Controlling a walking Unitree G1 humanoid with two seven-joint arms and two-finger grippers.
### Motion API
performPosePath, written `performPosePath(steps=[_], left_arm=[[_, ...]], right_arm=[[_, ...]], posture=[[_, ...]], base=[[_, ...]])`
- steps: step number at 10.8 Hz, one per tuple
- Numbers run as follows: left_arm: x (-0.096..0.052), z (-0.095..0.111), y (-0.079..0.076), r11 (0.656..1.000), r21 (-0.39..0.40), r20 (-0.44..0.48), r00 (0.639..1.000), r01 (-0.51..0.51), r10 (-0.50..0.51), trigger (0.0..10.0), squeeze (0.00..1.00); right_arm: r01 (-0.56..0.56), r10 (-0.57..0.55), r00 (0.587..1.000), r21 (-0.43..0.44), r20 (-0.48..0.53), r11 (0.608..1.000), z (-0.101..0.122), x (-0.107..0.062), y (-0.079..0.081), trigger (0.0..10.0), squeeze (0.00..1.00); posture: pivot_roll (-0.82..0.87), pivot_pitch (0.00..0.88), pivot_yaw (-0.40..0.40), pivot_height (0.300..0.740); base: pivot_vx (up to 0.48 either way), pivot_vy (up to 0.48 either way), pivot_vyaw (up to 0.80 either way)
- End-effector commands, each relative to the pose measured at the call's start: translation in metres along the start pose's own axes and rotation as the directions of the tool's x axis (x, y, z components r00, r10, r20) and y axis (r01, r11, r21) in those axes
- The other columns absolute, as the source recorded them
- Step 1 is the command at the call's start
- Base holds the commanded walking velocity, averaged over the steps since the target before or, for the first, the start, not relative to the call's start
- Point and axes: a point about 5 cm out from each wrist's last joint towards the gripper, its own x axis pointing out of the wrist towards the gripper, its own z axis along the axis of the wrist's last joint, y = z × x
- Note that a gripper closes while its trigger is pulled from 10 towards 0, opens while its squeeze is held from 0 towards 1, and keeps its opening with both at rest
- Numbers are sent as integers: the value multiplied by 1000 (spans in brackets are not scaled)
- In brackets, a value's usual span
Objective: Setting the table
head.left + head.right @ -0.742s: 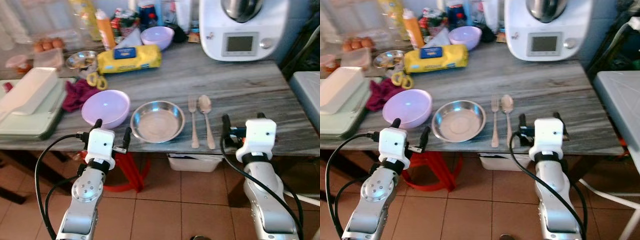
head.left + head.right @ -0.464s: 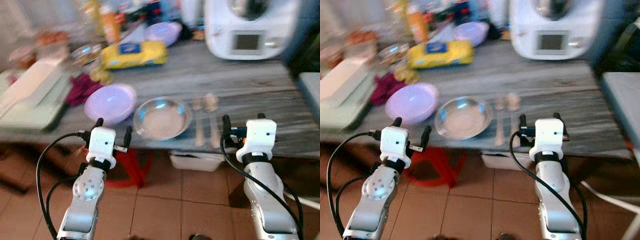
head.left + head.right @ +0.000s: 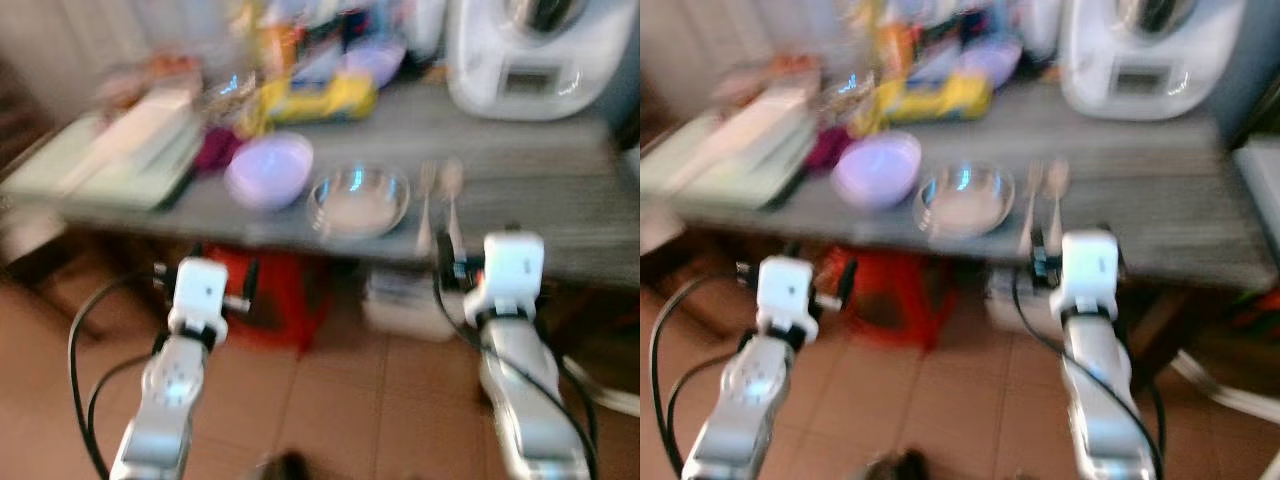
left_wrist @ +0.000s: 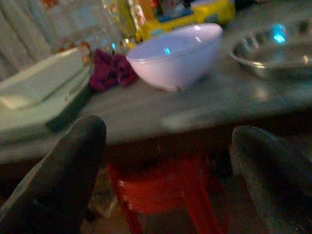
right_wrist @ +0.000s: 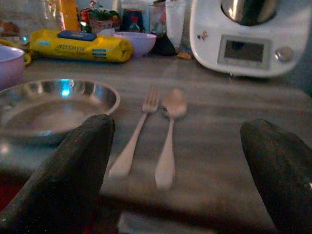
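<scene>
Grey wood-grain table carries the place setting along its near edge; the head views are blurred. Left to right: a lilac bowl, a steel dish at its 3 o'clock and just beside it, then a fork and spoon lying parallel, close together, handles toward the robot.

Left gripper hangs above and short of the table edge, at 7 o'clock from the bowl, its fingers spread apart and holding nothing. Right gripper sits just short of the edge at 5 o'clock from the cutlery, fingers likewise spread wide and empty.

Judged procedure: let the body settle before reaching, since blur degrades aim. Keep each gripper above table height. Approach the cutlery along the handles, taking one piece at a time so the neighbour is not dragged. A red stool stands beneath the table; keep the left arm off it.
</scene>
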Motion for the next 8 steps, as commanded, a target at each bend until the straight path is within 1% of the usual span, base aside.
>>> performPosePath(steps=[1, 2, 4, 7, 8], left_arm=[[3, 4, 3, 1000, 15, 14, 1000, -2, 2, 10000, 0], [3, 3, 3, 1000, 16, 14, 1000, 0, 0, 10000, 0], [3, 2, 3, 1000, 19, 13, 1000, 5, -5, 10000, 0], [4, 1, 2, 1000, 24, 14, 1000, 14, -14, 10000, 0], [5, 3, 1, 999, 25, 29, 999, 21, -22, 10000, 0]], right_arm=[[20, -20, 1000, 22, -13, 1000, -1, -1, -3, 10000, 0], [23, -22, 999, 37, -33, 999, -3, 0, -3, 10000, 0], [37, -35, 998, 32, -49, 999, -5, 0, -2, 10000, 0], [72, -73, 997, -46, -28, 996, -7, 2, -6, 10000, 0], [86, -87, 996, -32, -24, 996, -6, 2, -7, 10000, 0]], posture=[[-154, 101, 105, 740], [-154, 101, 106, 740], [-153, 102, 107, 740], [-153, 103, 111, 740], [-153, 103, 111, 740]], base=[[-289, 0, 0], [-289, 0, 0], [-289, 0, 0], [-290, 0, 0], [-255, 0, 0]])
